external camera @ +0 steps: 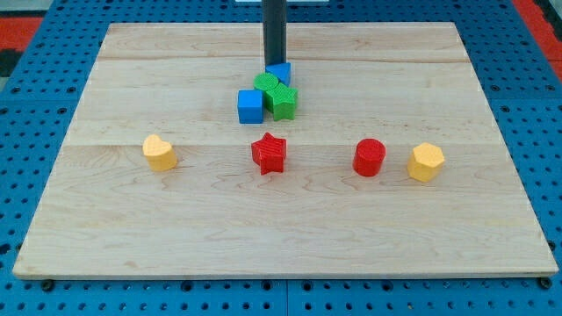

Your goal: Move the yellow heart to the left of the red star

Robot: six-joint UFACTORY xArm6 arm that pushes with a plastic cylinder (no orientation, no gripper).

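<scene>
The yellow heart [160, 152] lies on the wooden board at the view's left. The red star [269, 154] sits near the middle, well to the heart's right, with bare board between them. My tip [274, 67] is at the view's top centre, touching the upper blue block [281, 73] of a small cluster. It is far above and to the right of the heart, and above the star.
The cluster below my tip holds a blue cube [250, 106], a green block [267, 84] and a green star [283, 101]. A red cylinder [370, 157] and a yellow hexagon [426, 162] lie at the view's right. The board [105, 228] lies on blue pegboard.
</scene>
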